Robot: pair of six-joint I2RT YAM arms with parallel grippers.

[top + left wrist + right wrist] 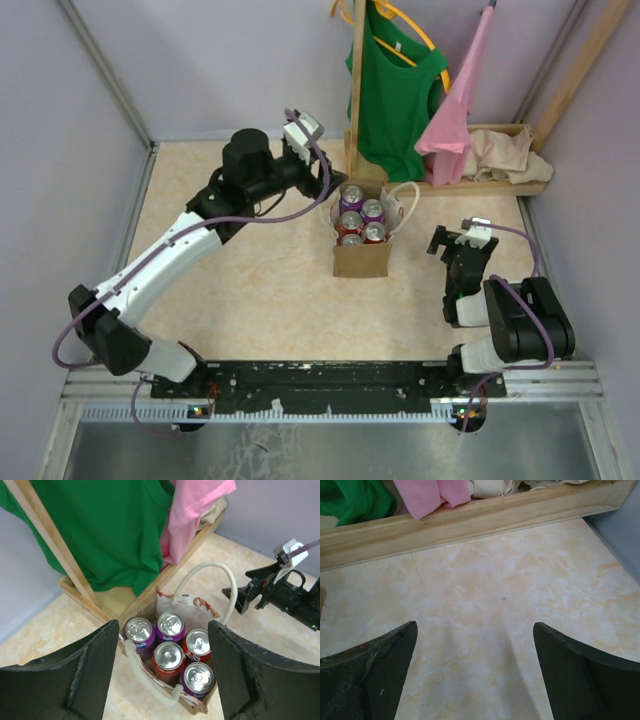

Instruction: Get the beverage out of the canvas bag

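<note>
The tan-brown canvas bag (362, 260) stands upright at the table's middle, one white loop handle standing up and the other fallen outward. Several drink cans stand upright in it: purple Fanta cans (139, 631) and red cans (168, 656). They also show from above in the top view (351, 197). My left gripper (325, 187) hovers above the bag's far left side, open and empty, its fingers (85, 670) spread narrower than the bag's mouth. My right gripper (447, 242) is open and empty over bare table (480, 605), to the right of the bag and apart from it.
A wooden clothes rack (357, 90) stands just behind the bag with a green shirt (397, 95) and a pink garment (460, 100) hanging. A pale beige cloth (505, 155) lies on its wooden base (470, 517). Grey walls close in the back and both sides.
</note>
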